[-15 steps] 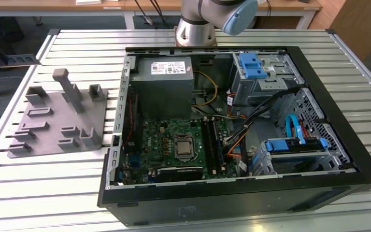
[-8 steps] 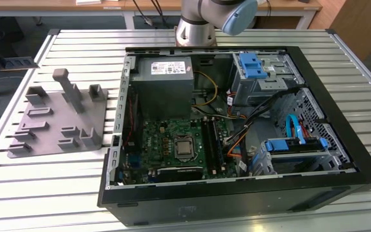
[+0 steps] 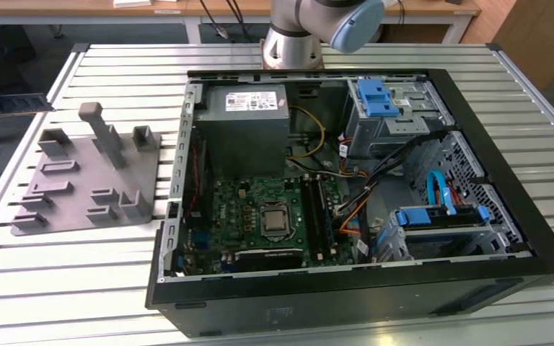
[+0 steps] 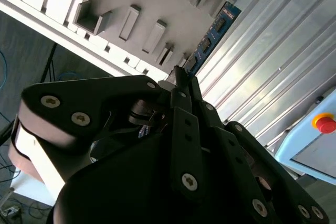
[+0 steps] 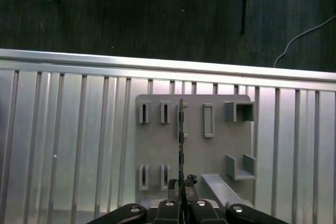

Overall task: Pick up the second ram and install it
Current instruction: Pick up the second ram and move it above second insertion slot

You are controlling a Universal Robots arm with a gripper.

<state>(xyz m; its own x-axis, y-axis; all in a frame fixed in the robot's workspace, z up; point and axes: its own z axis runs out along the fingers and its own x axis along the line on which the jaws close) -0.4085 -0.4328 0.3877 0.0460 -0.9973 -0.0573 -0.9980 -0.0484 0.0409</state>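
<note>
The second ram [image 4: 214, 31] is a thin dark-blue strip with black chips, and it sticks out from between my fingertips. In the first wrist view the ram [image 5: 181, 129] shows edge-on as a narrow dark line, held well above the grey moulded tray [image 5: 210, 153]. My gripper [image 5: 181, 184] is shut near the middle of the strip, as is also seen in the second wrist view [image 4: 181, 77]. The open computer case [image 3: 354, 288] lies on the table, with long black sockets [image 3: 313, 209] beside the processor on the green board.
The grey tray [image 3: 66, 194] with slots and an upright post [image 3: 99, 133] sits left of the case in the exterior view. The arm's base [image 3: 291, 43] stands behind the case. Drive cages with blue clips [image 3: 383, 101] and cables crowd the case's right side. A red button [image 4: 325, 123] sits beyond the table.
</note>
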